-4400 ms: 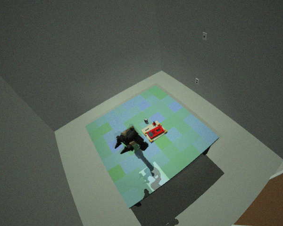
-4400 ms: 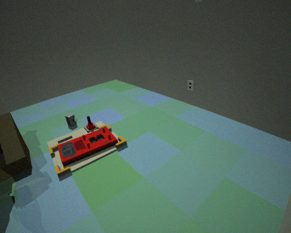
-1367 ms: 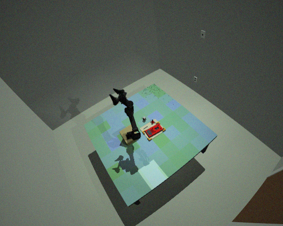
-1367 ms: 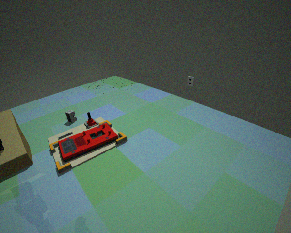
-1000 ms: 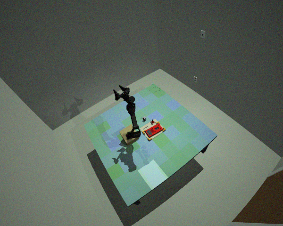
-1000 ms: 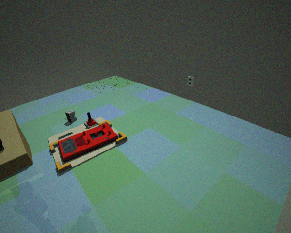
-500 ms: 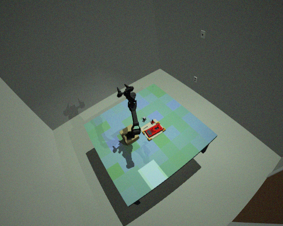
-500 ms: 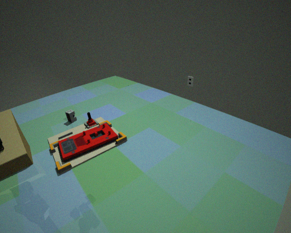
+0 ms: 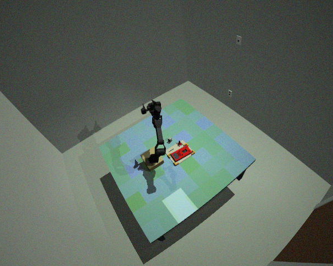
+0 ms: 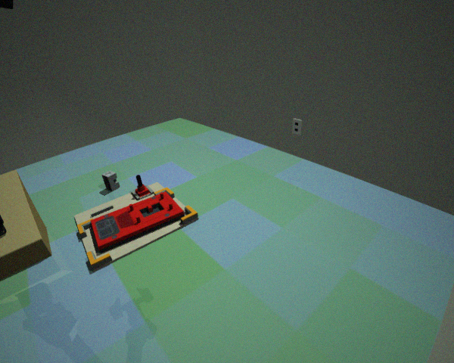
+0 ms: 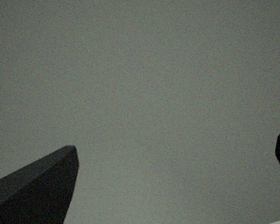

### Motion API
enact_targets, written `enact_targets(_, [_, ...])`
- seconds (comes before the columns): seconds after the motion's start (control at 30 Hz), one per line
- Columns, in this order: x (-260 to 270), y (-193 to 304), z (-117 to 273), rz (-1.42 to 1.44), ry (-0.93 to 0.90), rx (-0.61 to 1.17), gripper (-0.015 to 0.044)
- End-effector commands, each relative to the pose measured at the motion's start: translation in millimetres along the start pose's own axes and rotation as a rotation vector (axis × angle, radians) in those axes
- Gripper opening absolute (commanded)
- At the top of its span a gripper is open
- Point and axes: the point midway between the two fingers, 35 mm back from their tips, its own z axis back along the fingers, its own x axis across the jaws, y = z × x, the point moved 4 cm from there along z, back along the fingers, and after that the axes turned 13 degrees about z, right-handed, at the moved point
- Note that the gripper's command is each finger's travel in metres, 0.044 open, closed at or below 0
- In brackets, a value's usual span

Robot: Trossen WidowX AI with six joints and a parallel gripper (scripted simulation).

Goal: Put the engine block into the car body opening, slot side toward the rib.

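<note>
Beside cream board (image 9: 175, 164) (image 10: 133, 246), grey block (image 9: 169, 140) (image 10: 110, 181) stands apart; high above tabletop (image 9: 201, 172) (image 10: 258, 249), tool (image 9: 147, 105) (image 11: 180, 151) wide open, gripping nothing.

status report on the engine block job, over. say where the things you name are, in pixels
Gripper (image 9: 147, 104) (image 11: 180, 151) open, nothing held, raised well away from the work. Engine block (image 9: 169, 140) (image 10: 110, 181) standing on the table, outside the red car body (image 9: 177, 155) (image 10: 139, 228). Nothing visible in the car body's opening.
</note>
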Motion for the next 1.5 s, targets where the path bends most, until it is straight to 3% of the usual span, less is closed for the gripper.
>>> enact_targets(0.0, [-5,13,-4,0.058,0.015,0.056,0.0440])
enact_targets(0.73, [-31,116,-15,0.458,-0.049,0.480,0.0440])
enact_targets(1.47, [-42,214,2,0.845,-0.385,0.851,0.0440])
